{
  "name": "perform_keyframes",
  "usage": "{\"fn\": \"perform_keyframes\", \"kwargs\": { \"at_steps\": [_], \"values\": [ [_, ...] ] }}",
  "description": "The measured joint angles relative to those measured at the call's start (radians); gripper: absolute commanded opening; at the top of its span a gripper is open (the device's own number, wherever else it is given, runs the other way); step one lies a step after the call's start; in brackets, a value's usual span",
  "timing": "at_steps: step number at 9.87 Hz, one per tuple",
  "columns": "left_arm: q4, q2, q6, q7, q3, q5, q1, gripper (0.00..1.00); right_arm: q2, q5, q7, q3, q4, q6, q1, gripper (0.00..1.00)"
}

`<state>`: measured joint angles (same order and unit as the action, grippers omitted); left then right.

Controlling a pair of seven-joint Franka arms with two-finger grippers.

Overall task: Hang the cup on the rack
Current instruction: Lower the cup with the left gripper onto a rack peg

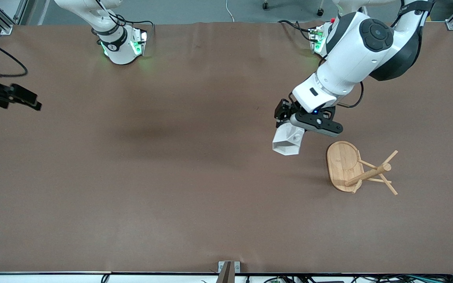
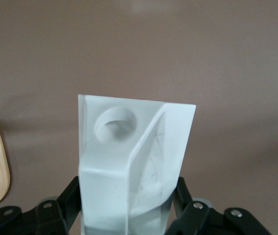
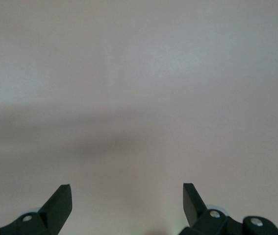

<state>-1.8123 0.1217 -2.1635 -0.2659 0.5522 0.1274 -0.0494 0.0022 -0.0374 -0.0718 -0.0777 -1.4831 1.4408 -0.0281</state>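
Carry step: my left gripper (image 1: pixel 289 126) clamps the cup (image 1: pixel 287 141) aloft beside the rack (image 1: pixel 358 169), seemingly tipped over; next, thread handle hole onto peg. Right gripper (image 3: pixel 126 200) waits open at the table (image 1: pixel 151 177) edge.

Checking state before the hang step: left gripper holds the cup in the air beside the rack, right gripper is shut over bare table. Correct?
Not quite. The right gripper is open, its fingers spread over bare table in the right wrist view. The rest holds: the left gripper holds the cup in the air beside the rack.
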Motion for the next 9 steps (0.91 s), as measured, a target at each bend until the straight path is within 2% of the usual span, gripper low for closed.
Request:
{"fn": "perform_keyframes", "kwargs": {
  "at_steps": [3,6,9],
  "values": [
    [-0.022,-0.002,0.038,-0.018,-0.027,0.0,-0.015,0.0,0.006,0.001,0.021,-0.009,0.031,-0.039,0.009,1.0],
    [-0.088,-0.006,0.033,-0.017,-0.182,0.006,0.056,0.0,0.009,0.026,0.039,-0.007,0.033,-0.041,0.01,1.0],
    [-0.148,0.014,-0.037,-0.001,-0.238,0.011,0.076,0.0,0.009,0.045,0.039,-0.01,0.038,-0.041,0.012,1.0]
  ]
}}
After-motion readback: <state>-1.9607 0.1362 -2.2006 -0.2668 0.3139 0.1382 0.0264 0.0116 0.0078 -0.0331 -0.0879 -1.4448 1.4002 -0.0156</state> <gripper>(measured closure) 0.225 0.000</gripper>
